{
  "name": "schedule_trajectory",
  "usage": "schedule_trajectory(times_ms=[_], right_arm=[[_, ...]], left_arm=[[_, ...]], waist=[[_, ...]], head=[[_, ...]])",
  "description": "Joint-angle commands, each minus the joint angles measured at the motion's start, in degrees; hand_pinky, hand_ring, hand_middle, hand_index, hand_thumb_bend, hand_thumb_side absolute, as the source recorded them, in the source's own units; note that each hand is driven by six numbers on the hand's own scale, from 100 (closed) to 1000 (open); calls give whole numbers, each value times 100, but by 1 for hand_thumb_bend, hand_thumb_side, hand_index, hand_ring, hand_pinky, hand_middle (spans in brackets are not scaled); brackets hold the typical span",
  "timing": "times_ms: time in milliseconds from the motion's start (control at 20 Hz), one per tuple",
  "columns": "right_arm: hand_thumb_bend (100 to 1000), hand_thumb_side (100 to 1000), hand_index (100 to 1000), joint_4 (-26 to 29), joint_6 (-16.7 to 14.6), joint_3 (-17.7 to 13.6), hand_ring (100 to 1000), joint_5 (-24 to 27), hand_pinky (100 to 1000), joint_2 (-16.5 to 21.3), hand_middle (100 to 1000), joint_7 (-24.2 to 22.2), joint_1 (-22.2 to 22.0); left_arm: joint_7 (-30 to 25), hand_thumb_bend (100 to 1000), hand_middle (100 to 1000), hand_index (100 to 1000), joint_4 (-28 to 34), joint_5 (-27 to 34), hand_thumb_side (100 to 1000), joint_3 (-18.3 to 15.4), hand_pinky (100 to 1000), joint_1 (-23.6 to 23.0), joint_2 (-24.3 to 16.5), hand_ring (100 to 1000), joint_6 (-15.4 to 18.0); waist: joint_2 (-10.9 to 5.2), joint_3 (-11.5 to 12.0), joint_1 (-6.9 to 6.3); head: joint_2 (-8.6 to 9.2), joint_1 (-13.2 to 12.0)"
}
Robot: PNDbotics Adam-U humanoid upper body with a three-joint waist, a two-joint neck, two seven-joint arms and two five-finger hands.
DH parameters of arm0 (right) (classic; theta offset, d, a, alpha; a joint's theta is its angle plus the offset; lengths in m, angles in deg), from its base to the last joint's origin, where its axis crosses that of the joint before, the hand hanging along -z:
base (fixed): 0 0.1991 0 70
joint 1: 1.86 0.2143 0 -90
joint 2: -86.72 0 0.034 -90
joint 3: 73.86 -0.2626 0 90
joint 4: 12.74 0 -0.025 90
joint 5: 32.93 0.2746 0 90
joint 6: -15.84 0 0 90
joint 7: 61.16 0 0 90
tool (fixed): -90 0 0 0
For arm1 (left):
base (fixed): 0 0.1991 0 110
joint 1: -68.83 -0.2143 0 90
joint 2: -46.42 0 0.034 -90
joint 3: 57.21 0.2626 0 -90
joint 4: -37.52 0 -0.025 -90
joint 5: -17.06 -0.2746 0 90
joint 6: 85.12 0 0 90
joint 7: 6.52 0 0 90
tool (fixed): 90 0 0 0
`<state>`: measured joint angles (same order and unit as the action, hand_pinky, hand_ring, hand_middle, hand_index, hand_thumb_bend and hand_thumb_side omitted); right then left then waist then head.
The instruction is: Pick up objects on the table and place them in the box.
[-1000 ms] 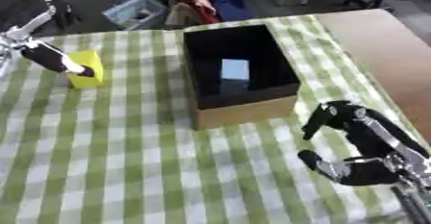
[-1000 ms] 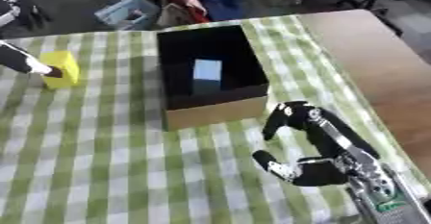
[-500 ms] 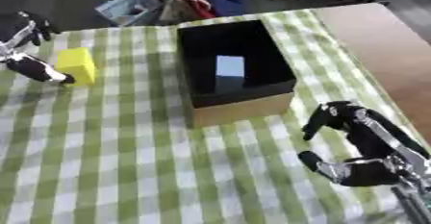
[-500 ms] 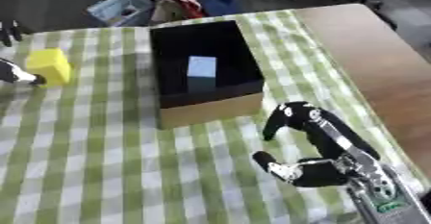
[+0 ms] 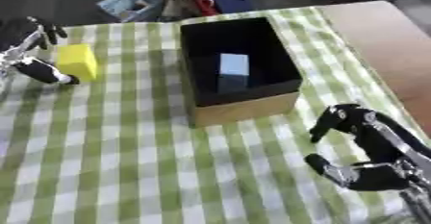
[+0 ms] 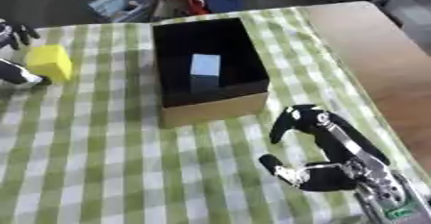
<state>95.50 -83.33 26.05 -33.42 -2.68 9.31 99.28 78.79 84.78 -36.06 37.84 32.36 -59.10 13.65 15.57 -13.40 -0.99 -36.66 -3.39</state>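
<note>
While my left hand (image 5: 32, 50) sits at the far left of the green-checked cloth (image 5: 126, 160), I can see only part of it: the arm is cut off by the edge, and in the right eye view little more than two finger ends show. Its fingers are spread apart around the yellow block (image 5: 77, 61), one above the block's far corner and one low by its near left side, just beside it. Whether either finger actually touches the block I cannot tell, and nothing is curled round it. The block stands on the cloth, well apart from the black box (image 5: 238, 104) to its right.

Inside the box lies a pale blue block (image 5: 233, 64), upright against the dark floor; the box's inner walls are too dark for me to make out more.

My right hand (image 6: 324, 151) hovers near the lower right corner, palm facing left, fingers and thumb relaxed and apart, holding nothing. Its wrist runs out of the picture's bottom edge. Bare brown table (image 5: 391, 50) shows at the right.
</note>
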Motion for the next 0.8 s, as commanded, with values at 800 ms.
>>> schedule_trajectory(times_ms=[800], right_arm=[[388, 100, 569, 55, -19, -38, 537, -14, 670, 103, 510, -18, 27]], left_arm=[[-147, 570, 439, 623, 1521, 1017, 100, 337, 603, 269, -80, 470, 138]], waist=[[-244, 52, -32]], head=[[-13, -175]])
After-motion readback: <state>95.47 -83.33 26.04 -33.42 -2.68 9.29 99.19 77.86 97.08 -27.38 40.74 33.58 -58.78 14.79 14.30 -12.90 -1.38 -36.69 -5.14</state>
